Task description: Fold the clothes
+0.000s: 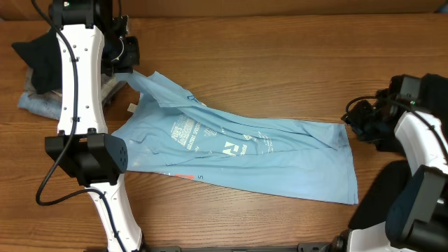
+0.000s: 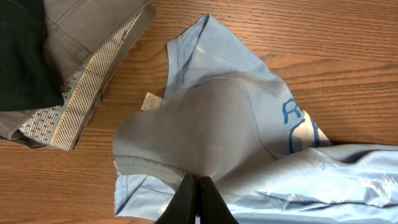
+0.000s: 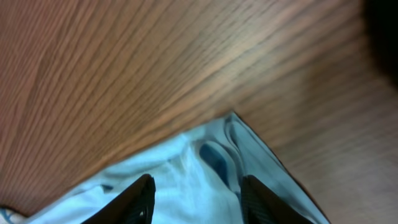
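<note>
At the far left of the wooden table (image 1: 280, 56) lies a stack of folded garments (image 1: 42, 98), a black shirt (image 1: 38, 59) on top. Just beside it the left gripper (image 2: 197, 182) has its jaws pinched together on a raised fold of the sky-blue T-shirt (image 1: 238, 147) — the cloth tents up there. The shirt spreads rightward across the table's middle, white print showing. Over its right corner the right gripper (image 3: 198, 196) hovers, jaws partway apart — gripping nothing.
</note>
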